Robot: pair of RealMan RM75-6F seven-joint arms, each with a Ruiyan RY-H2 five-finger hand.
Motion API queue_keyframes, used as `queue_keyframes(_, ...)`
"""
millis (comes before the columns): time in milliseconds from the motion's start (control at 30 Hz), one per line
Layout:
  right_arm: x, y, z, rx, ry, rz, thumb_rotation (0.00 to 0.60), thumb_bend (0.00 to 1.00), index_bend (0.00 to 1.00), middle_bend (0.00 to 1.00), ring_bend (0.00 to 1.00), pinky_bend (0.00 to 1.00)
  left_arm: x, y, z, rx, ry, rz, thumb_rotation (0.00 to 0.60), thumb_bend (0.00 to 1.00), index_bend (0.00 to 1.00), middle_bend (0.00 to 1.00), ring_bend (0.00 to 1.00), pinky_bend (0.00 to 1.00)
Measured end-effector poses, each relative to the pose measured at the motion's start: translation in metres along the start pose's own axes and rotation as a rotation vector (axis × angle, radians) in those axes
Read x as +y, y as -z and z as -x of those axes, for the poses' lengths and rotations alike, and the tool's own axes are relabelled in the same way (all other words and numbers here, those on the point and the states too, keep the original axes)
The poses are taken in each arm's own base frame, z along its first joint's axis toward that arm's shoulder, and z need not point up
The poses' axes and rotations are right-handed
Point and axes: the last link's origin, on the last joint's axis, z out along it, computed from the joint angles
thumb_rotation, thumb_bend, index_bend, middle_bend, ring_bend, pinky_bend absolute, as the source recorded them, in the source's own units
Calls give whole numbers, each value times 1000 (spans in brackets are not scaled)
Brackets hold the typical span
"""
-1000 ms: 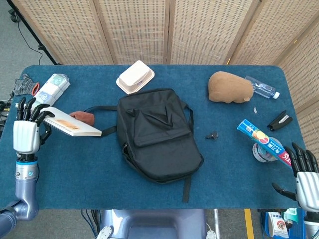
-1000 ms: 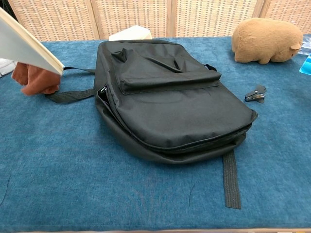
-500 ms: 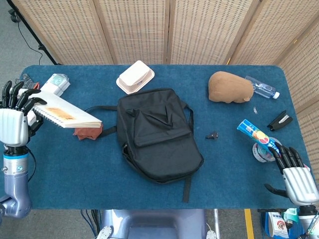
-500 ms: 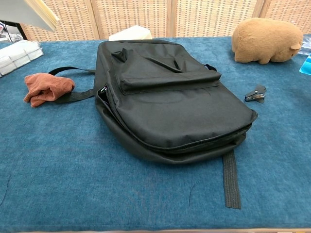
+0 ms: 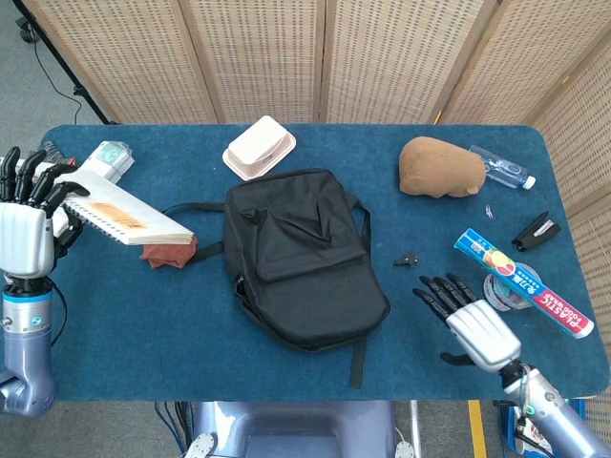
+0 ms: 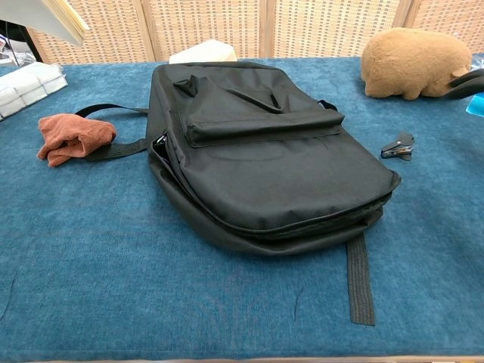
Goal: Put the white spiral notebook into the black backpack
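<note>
The black backpack (image 5: 301, 258) lies flat in the middle of the blue table, also in the chest view (image 6: 265, 159), with a small gap in its zip on the left side. My left hand (image 5: 27, 229) holds the white spiral notebook (image 5: 129, 218) by its spiral edge, lifted above the table left of the backpack; only a corner of the notebook (image 6: 49, 17) shows at the chest view's top left. My right hand (image 5: 473, 320) hovers open, fingers spread, right of the backpack's lower end.
An orange-brown cloth (image 5: 167, 251) lies under the notebook by the backpack strap. A white box (image 5: 258, 148), a brown plush (image 5: 441, 168), a water bottle (image 5: 501, 170), a small black clip (image 5: 408, 258), a plastic-wrap box (image 5: 520, 281) and a wrapped pack (image 5: 103, 162) lie around.
The right hand has moved in from the table's right edge toward the backpack. The left hand lifted the notebook up and left, uncovering the cloth, then held nearly still.
</note>
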Motion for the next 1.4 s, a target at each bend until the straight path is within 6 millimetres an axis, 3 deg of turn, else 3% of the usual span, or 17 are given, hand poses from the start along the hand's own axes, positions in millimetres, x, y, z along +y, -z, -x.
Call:
queue_keyframes(300,-46,-57,27,-93,14,-117,600,0,6,0,0,0,-5,1,0,-9,-23,-7,600,725,812,379,179,114)
queue_keyframes(567,-82,-99,48,-71,32,-192,600,0,41,0,0,0,-13,4,4,-19,-26,-19,600,725,813,379,179,114)
queue_keyframes(800,-90,-123,49,1,51,-187,600,0,92,1,0,0,-20,8,7,-27,-19,-28,600,724,814,379,179,114)
queue_keyframes(933,-87,-131,48,27,47,-174,600,0,152,53,0,5,-23,10,9,-32,-18,-32,600,724,814,379,179,114)
queue_keyframes(1033,-87,-134,45,47,29,-170,600,21,190,96,7,39,-24,12,10,-34,-19,-31,600,723,815,379,179,114)
queue_keyframes(1133,-87,-136,45,58,22,-172,600,107,217,146,51,102,-24,13,11,-38,-17,-31,600,724,816,379,179,114)
queue_keyframes(1200,-87,-137,46,60,21,-174,600,181,252,200,108,187,-24,13,12,-40,-15,-31,600,723,817,379,179,114)
queue_keyframes(1400,-92,-142,47,72,-31,-174,600,282,387,348,261,390,-24,17,15,-48,-8,-27,600,723,818,379,179,114)
